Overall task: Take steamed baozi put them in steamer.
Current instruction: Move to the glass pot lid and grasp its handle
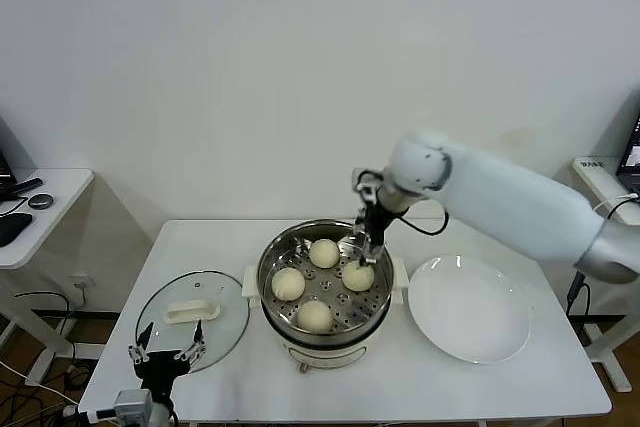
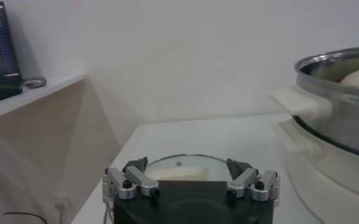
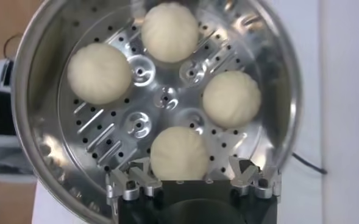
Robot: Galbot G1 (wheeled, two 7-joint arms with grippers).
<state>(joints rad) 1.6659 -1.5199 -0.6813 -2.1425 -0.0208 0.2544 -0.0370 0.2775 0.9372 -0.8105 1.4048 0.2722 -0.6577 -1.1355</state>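
Starting at the left, my left tool [image 1: 166,355] hung low at the near-left edge of the table [image 1: 230,247], its fingers spread wide and holding nothing, just in front of the glass lid [image 1: 192,319] that lay flat on the table beside the steamer [image 1: 325,287]. In the middle stood the steamer, with all four baozi [image 3: 179,153] resting on its perforated tray, spaced around the centre and apart from one another. My right arm reached in from the right, bent at the elbow, the wrist pointing straight down over the far right part of the pot. My right tool [image 1: 362,244] hovered just above the baozi nearest it, fingers wide apart and gripping nothing. Farther right, the white plate [image 1: 469,308] sat on the table beside the steamer.
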